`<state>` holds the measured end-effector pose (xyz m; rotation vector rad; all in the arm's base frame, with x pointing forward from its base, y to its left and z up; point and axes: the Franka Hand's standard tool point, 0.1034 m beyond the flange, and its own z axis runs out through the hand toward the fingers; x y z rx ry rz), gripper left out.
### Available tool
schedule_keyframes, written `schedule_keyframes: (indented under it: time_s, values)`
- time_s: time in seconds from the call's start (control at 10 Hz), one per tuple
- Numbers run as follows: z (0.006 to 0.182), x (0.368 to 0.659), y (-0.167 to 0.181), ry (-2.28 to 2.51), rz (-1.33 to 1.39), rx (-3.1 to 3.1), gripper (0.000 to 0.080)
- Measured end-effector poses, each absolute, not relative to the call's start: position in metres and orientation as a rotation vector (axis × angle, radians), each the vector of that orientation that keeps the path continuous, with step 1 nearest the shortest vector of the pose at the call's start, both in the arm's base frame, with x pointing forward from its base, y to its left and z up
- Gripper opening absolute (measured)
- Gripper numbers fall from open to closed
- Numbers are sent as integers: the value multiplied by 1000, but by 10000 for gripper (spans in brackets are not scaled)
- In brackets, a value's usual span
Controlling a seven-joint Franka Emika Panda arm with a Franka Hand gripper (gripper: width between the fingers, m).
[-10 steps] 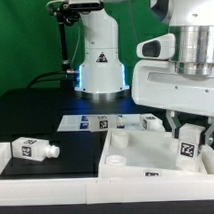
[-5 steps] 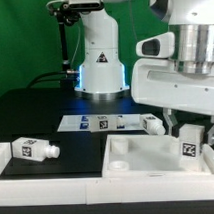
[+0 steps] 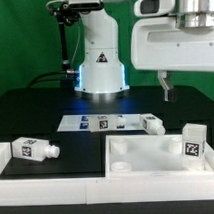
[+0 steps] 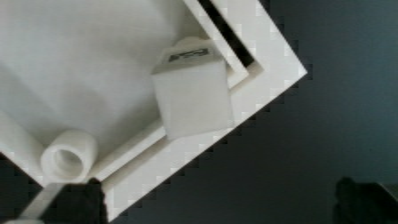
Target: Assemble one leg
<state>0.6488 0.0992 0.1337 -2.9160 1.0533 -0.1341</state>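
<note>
The scene is filled mostly by the black table, on which the white robot base is seen at about 12 o'clock of the exterior view. The white tabletop, a large square tray with a raised rim, is laid at about 5 o'clock; a rimmed corner hole is seen in its near corner towards the exterior view's left, and the same part is shown in the wrist view as a pale slab with a round hole.

The marker board lies flat near the middle, just behind the tabletop.

The gripper hangs at about 2 o'clock, well above the tabletop; only one dark finger is plainly seen, but the fingers are spread. Nothing is seen held in it.

The leg stands upright at the tabletop's near corner on the exterior view's right, at about 4 o'clock, apart from the gripper; in the wrist view it is seen against the rim.

A second leg lies on its side at 8 o'clock, and a third at the marker board's end on the exterior view's right.
</note>
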Motion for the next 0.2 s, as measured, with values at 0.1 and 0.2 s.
schedule_keyframes:
  time_s: [0.1, 0.2]
  values:
    - [133, 649, 99, 1054, -132, -2917, 648]
    - [133, 649, 99, 1054, -132, -2917, 648]
